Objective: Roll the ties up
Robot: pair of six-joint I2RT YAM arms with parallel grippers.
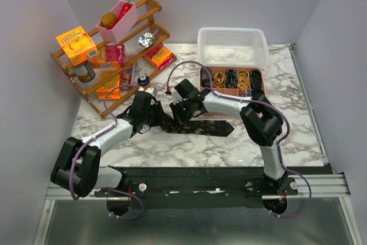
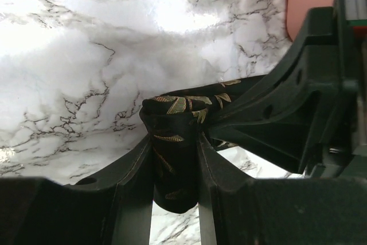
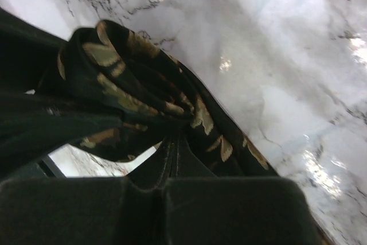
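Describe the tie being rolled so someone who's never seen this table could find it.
Look at the middle of the marble table, just in front of the pink compartment tray. A dark tie with a gold leaf pattern lies there, one end bunched between the left gripper and right gripper. Unlike the small coils in the tray, most of it stretches out flat to a pointed tip.

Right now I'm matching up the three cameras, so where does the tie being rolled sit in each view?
Top external: tie mid-table, between both arms, pointed end to the right.
Left wrist: tie lower centre, pinched in the left gripper.
Right wrist: tie coiled upper left, right gripper shut on it.
Shared landmark: marble tabletop.
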